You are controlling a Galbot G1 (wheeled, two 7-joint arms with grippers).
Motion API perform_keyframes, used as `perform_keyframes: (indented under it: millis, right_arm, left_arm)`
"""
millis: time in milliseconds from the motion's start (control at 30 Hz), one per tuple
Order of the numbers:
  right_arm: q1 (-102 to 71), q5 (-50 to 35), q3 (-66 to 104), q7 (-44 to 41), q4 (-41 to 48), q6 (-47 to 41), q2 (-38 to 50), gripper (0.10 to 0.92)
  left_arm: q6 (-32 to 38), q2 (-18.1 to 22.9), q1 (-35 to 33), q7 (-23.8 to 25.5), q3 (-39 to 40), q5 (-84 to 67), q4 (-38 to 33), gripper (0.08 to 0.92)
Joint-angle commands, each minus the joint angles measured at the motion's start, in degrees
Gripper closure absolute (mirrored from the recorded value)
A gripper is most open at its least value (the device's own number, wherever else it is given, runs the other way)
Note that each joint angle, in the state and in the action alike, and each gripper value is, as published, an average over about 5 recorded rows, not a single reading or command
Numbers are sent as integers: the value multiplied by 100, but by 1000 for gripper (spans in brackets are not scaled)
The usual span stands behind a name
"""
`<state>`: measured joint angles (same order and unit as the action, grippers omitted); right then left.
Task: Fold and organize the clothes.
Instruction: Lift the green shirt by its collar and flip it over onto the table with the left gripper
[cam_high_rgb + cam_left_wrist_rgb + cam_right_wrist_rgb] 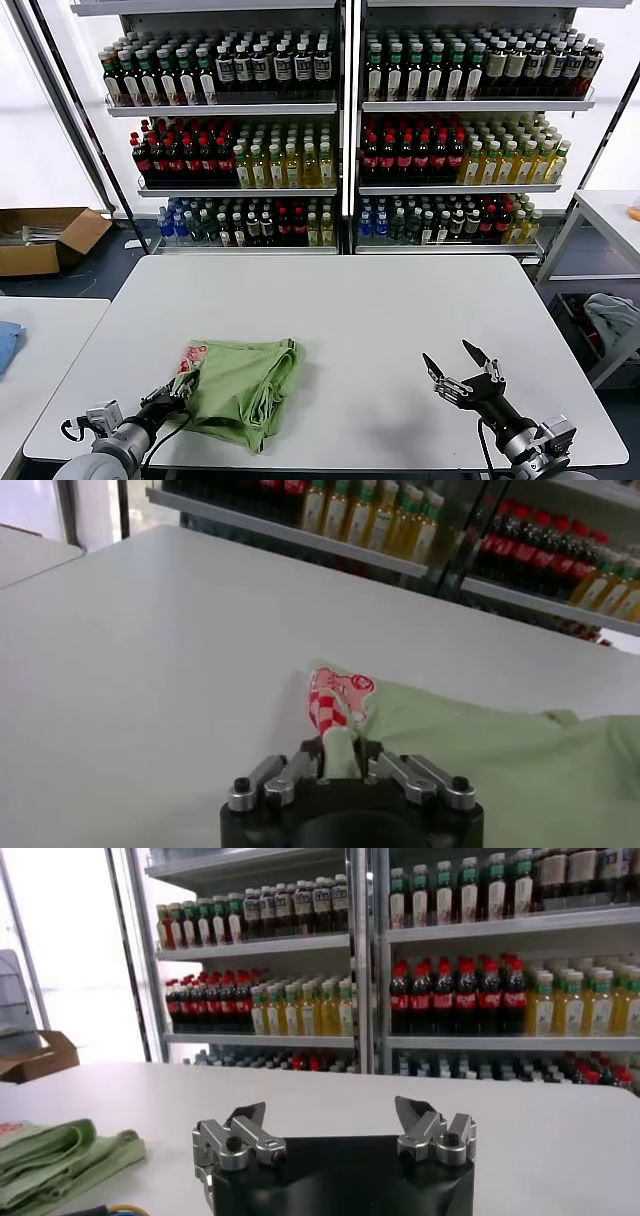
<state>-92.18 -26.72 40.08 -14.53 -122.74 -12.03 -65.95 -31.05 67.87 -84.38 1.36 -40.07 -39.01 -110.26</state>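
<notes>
The green shirt lies folded in the lower left of the head view, near the front edge of the white table. The left gripper has pinched the shirt's corner with the red logo, so a move of the folded shirt looks under way. Next it likely must move the whole shirt to the left. The right gripper waits wide open at lower right, with lots of bare table between.
</notes>
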Motion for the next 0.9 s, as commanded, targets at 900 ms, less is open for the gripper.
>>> perform_keyframes:
  millis: [900]
  right_arm:
    - [10,-59,-2,-173,98,174,-175,203]
  left_arm:
    - [-27,-1743,-431,-560,-3448,-1346,-141,887]
